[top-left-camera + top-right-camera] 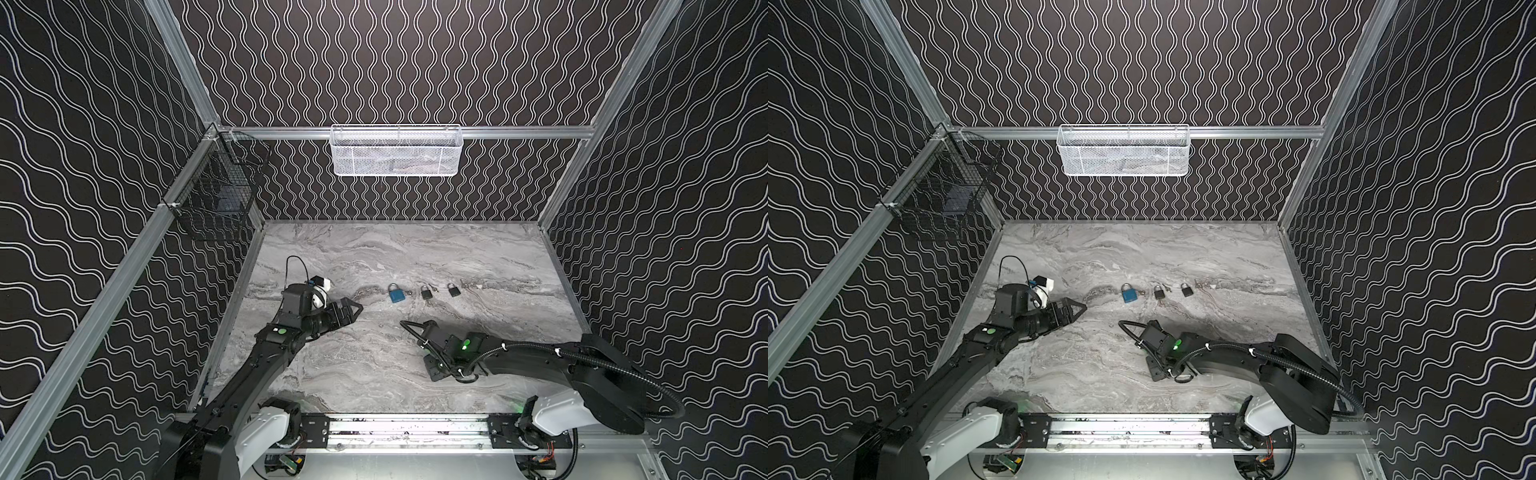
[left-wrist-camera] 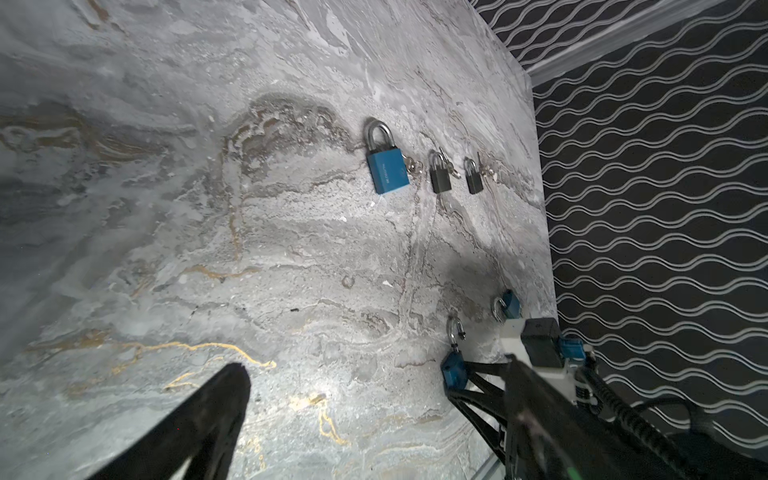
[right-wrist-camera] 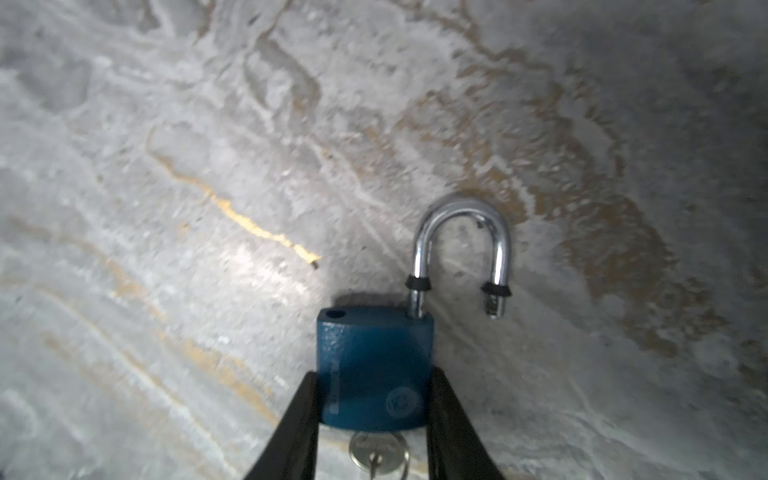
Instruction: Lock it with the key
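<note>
A small blue padlock (image 3: 374,370) lies flat on the marble table with its silver shackle (image 3: 461,245) swung open. The key (image 3: 376,455) sits in its bottom end. My right gripper (image 3: 372,374) is shut on the padlock body, one finger against each side. In both top views the right gripper (image 1: 436,370) (image 1: 1158,372) points down near the table's front middle and hides the lock. The left wrist view shows that padlock (image 2: 452,370) between the right fingers. My left gripper (image 1: 359,308) (image 1: 1083,307) (image 2: 376,365) hangs open and empty to the left.
A larger blue padlock (image 1: 397,294) and two black padlocks (image 1: 426,293) (image 1: 454,289) lie in a row mid-table, keys beside them. Another small blue padlock (image 2: 509,305) lies beyond the right gripper. A white mesh basket (image 1: 397,151) and a black wire basket (image 1: 216,195) hang on the walls.
</note>
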Controlling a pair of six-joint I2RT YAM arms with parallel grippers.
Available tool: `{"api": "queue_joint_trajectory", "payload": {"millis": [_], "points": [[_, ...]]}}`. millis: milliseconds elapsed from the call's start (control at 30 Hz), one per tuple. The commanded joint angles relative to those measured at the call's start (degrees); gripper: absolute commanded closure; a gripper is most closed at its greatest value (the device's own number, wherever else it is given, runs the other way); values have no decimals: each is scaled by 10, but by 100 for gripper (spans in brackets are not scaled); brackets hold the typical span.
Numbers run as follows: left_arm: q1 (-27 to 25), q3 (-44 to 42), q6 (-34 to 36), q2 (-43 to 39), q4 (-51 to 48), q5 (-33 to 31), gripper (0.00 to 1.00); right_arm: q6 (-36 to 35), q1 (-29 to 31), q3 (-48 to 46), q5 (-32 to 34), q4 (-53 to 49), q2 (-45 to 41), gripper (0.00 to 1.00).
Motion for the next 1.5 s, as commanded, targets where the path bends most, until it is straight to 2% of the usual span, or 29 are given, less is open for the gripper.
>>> {"api": "queue_joint_trajectory", "payload": {"millis": [0,233,467,667,1000,1100,1333,1467], "points": [[0,2,24,12,16,67,1,-46,1,6,-11,33,-17,75],[-7,-33,-22,42,113,158,1,-119,2,44,-63,75,-42,78],[-44,-34,-40,97,151,152,2,-165,3,105,-100,98,-21,79],[-85,-27,-74,149,203,144,7,-186,6,155,-112,88,22,80],[-107,0,-83,185,207,127,16,-186,8,156,-126,99,34,80],[-113,5,-87,202,216,127,19,-186,9,153,-127,102,28,80],[-134,12,-110,219,238,116,34,-188,10,158,-121,98,28,80],[-142,21,-109,219,230,113,46,-189,10,160,-121,100,31,80]]}}
